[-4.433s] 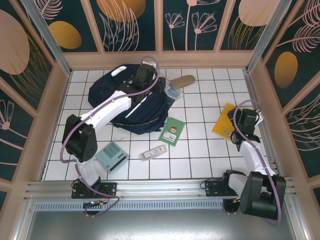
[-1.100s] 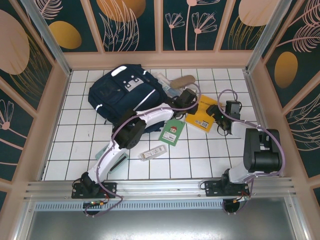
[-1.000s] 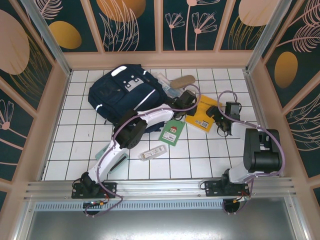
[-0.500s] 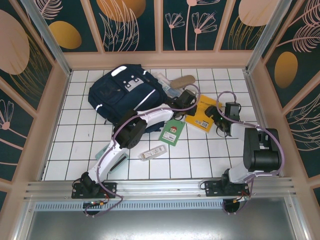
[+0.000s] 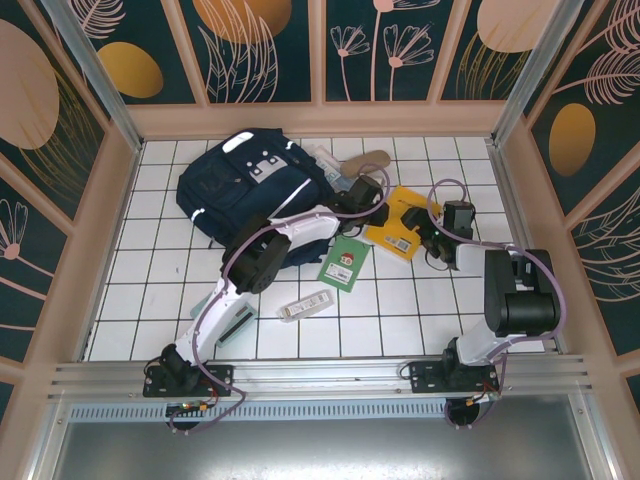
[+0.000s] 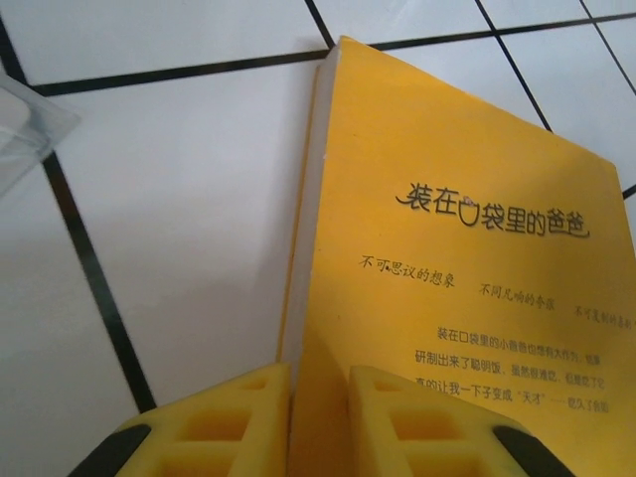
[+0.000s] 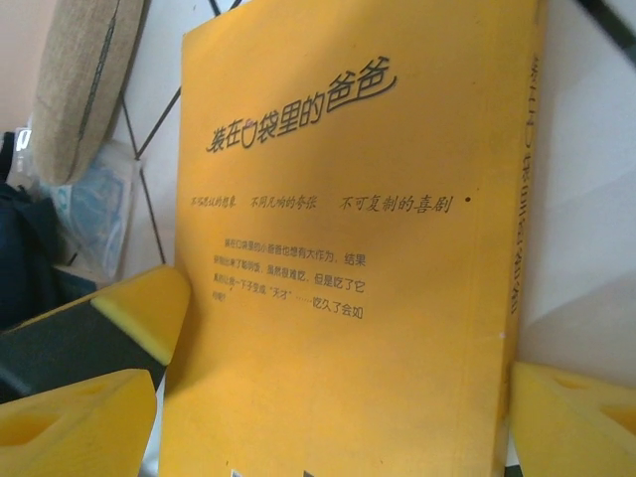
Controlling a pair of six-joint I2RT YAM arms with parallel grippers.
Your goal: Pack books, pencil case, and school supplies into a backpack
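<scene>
White-tiled tabletop (image 5: 150, 250), flat yellow-orange paperback book (image 5: 402, 226) just right of large navy fabric backpack (image 5: 245, 190): my left gripper (image 6: 318, 388) pinches its backpack-side edge, my right gripper (image 7: 328, 427) gapes wide astride it, so I'd raise that edge slowly, untwisted, then drag toward the backpack.

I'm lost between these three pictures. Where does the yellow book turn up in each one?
Top external: the yellow book lies just right of centre.
Left wrist: the yellow book takes up the right half, cover facing up.
Right wrist: the yellow book runs down the middle, top to bottom.
Shared landmark: the left gripper, its yellow fingers pinching the book's edge.
</scene>
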